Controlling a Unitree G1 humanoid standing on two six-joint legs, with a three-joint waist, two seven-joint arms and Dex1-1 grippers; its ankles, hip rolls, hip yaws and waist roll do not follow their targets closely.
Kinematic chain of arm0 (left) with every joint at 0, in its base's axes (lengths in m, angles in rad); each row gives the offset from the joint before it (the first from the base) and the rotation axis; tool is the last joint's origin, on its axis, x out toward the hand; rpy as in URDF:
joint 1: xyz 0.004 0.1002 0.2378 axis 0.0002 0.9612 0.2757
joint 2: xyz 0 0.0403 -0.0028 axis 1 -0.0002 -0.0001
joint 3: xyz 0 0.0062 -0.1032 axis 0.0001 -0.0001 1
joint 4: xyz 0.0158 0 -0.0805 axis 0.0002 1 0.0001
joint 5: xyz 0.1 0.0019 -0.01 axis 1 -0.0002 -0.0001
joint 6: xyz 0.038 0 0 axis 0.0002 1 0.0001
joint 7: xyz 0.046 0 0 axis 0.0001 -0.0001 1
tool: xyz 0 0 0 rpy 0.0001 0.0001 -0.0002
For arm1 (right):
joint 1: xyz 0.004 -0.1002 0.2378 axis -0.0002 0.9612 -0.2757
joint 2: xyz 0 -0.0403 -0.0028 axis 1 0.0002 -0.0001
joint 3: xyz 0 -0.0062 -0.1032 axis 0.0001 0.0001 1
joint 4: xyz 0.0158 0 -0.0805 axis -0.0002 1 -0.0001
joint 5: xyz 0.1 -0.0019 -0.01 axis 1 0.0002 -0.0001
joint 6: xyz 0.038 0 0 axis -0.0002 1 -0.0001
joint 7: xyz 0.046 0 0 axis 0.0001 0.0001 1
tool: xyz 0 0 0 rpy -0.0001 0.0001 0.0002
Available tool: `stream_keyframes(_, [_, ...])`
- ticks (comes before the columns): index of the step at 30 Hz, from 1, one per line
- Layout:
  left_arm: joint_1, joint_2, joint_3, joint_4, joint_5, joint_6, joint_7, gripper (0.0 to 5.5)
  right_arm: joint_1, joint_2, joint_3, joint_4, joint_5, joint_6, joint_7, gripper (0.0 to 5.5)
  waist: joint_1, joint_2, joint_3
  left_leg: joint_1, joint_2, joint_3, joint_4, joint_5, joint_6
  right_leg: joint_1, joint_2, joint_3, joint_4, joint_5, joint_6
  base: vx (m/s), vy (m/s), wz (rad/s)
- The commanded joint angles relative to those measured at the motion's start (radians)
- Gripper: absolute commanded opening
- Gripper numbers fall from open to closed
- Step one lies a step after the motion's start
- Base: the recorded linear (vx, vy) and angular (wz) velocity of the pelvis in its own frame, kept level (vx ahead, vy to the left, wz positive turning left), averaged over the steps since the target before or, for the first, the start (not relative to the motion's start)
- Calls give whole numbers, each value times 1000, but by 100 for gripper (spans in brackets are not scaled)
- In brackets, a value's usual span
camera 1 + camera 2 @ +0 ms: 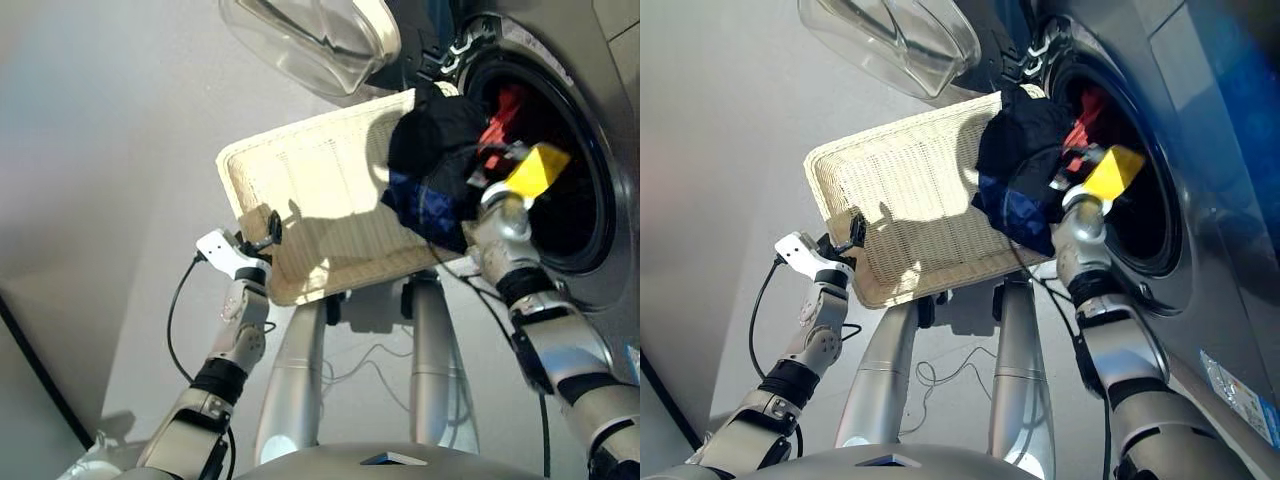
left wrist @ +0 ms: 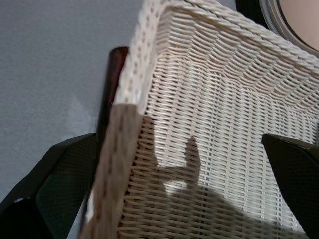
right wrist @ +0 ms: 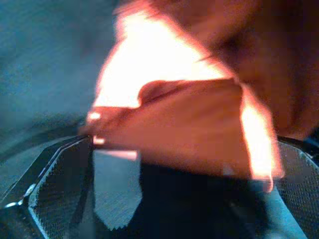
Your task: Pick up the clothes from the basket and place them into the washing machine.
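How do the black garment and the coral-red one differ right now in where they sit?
The black garment lies bunched on the basket's raised edge, outside the drum; the coral-red garment is already inside the washing machine's mouth. The black one sits on the navy garment; the coral-red one lies beyond the right end effector. Both are crumpled.

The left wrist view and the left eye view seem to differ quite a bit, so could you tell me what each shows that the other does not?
Only the left wrist view shows the dark bar beside the basket's corner. Only the left eye view shows the washing machine's mouth, the black garment, navy garment, coral-red garment and the right hand. Both show the basket and the left hand open at its rim.
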State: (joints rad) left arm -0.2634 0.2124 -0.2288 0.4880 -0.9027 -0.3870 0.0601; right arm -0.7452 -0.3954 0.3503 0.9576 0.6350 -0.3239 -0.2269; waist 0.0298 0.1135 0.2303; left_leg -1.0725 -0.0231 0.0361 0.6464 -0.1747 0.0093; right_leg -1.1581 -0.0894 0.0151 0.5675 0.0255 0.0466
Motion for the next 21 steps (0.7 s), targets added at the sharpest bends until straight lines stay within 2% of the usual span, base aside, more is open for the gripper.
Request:
stream_keyframes(1, [-6, 34, 54, -6, 26, -31, -14, 550, -16, -9, 88, -50, -159, 24, 64, 550, 28, -14, -16, -11, -14, 8, -105, 61, 20, 60, 33, -71, -79, -22, -27, 27, -33, 202])
stream_keyframes(6, [-22, 32, 54, 6, 41, -23, -11, 550, -83, -3, 182, 14, -344, 74, 69, 550, 42, -20, -12, -17, -19, -3, -108, 64, 22, 59, 31, -80, -73, -32, -29, 15, -13, 162])
stream_keyframes(8, [-36, 26, 47, 2, 43, -19, -7, 550, -130, 25, 193, 121, -384, 108, 70, 550, 58, -18, -9, -25, -21, -10, -105, 65, 23, 51, 29, -87, -64, -38, -31, 0, 0, 0])
stream_keyframes(12, [-53, 27, 33, -16, 55, -6, -1, 550, -194, 63, 211, 245, -456, 143, 59, 550, 71, -12, 4, -52, -25, -19, -80, 62, 25, 32, 28, -94, -40, -48, -33, 0, 0, 0])
stream_keyframes(20, [-74, 31, 7, -31, 65, 7, 12, 550, -272, 78, 73, 430, -325, 160, 31, 550, 98, 10, 13, -113, -33, -27, -32, 50, 30, -35, 29, -92, 25, -73, -39, 0, 0, 0])
stream_keyframes(21, [-72, 38, 4, -40, 71, 11, 14, 550, -298, 67, 51, 463, -297, 168, 33, 550, 108, 18, 11, -123, -35, -29, -22, 46, 32, -51, 28, -91, 38, -76, -39, 0, 0, 0])
